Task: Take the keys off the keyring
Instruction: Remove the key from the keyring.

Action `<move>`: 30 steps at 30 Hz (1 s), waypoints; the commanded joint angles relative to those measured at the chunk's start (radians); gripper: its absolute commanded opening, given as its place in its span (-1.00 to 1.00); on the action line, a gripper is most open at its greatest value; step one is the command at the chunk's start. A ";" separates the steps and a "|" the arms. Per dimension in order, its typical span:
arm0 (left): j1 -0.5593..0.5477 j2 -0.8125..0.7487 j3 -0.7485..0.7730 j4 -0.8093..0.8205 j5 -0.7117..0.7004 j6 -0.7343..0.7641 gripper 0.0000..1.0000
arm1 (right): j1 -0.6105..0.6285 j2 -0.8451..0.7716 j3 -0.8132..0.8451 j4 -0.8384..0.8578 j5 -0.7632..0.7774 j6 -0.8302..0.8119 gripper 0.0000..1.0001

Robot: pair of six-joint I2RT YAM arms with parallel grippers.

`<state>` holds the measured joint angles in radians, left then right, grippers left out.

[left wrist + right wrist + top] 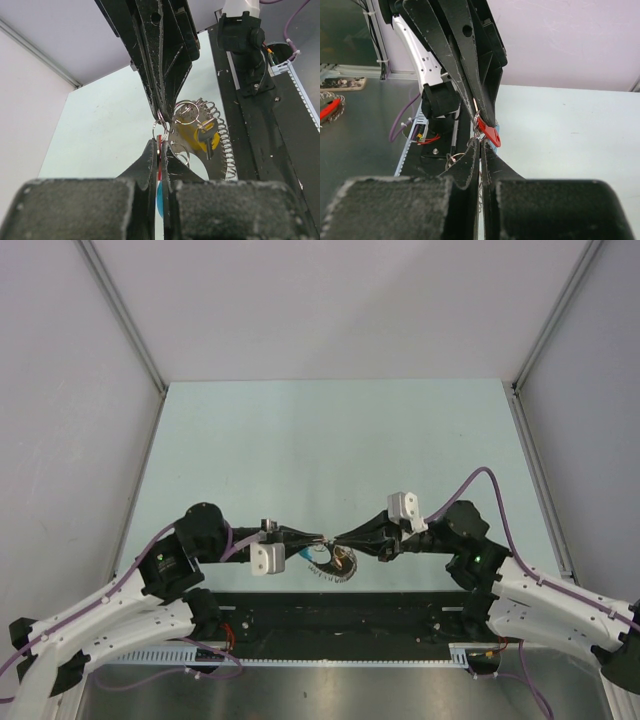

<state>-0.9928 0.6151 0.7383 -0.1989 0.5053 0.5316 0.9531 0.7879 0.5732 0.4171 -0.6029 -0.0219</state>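
Note:
My two grippers meet tip to tip above the table's near edge. The left gripper (321, 538) (161, 144) is shut on the red head of the key (159, 156) (493, 135). Facing it, the right gripper (337, 537) (480, 142) is shut on a thin wire loop of the keyring (338, 563). The keyring's silvery rings (189, 112), coil (223, 137) and flat metal piece hang just beyond and below the tips. A blue piece (159, 200) shows under the left fingers. In the left wrist view the right gripper's fingers (159, 95) come down from the top.
A yellow tag with a dark key (205, 138) hangs among the rings. The black base plate (340, 615) runs along the near edge under the grippers. Grey walls (70, 390) close in the pale green table (330, 440). A coiled piece with red (330, 107) lies on the metal surface at far left.

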 commanded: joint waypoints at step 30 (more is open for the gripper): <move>0.003 0.095 0.088 0.033 -0.100 -0.119 -0.99 | 0.101 -0.073 0.099 -0.215 0.324 -0.087 -0.01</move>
<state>-0.9901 0.6884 0.7582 -0.2268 0.4717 0.4774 1.0294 0.7605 0.6308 0.2192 -0.3653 -0.1387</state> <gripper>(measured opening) 0.020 0.488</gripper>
